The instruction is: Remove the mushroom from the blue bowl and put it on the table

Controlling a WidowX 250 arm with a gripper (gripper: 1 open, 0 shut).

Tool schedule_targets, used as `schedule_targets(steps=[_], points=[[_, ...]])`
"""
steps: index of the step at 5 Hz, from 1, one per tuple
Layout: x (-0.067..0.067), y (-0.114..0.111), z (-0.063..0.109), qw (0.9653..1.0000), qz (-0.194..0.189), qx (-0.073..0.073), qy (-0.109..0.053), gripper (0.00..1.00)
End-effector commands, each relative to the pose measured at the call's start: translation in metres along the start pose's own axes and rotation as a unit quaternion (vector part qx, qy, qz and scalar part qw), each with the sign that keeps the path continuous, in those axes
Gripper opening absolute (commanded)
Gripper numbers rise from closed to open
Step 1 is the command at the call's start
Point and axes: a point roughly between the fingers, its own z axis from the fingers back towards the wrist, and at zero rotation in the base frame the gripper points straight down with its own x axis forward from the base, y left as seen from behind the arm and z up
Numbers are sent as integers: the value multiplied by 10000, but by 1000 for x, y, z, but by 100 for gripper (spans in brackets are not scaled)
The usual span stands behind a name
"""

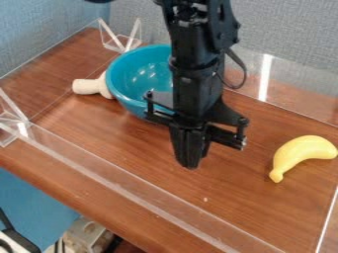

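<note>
The gripper (191, 158) is fully closed, with nothing visible in its grip, near the bowl (129, 83)

What looks like the mushroom (91, 86) lies on the table (138, 149), across the bowl from the gripper

If so, the step is retreat: stay low over the table, fingers opening, already clear of the rim

The brown wooden table (126, 158) carries a blue bowl (133, 78); beside it lies a mushroom (90, 86), and well apart from it a yellow banana (301, 155).

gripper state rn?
Tool: closed, nothing visible in it, above the table between the blue bowl and banana.
</note>
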Motion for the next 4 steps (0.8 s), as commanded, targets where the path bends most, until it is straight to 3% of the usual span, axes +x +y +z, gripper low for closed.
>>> schedule_targets(steps=[1,2,3,4], points=[[4,-3,1,9998,-176,31,-78,0],[6,-10,0,9997,-248,23,-23,100],[6,-2,-1,9986,-530,29,58,100],[7,3,8,9968,-795,16,70,100]])
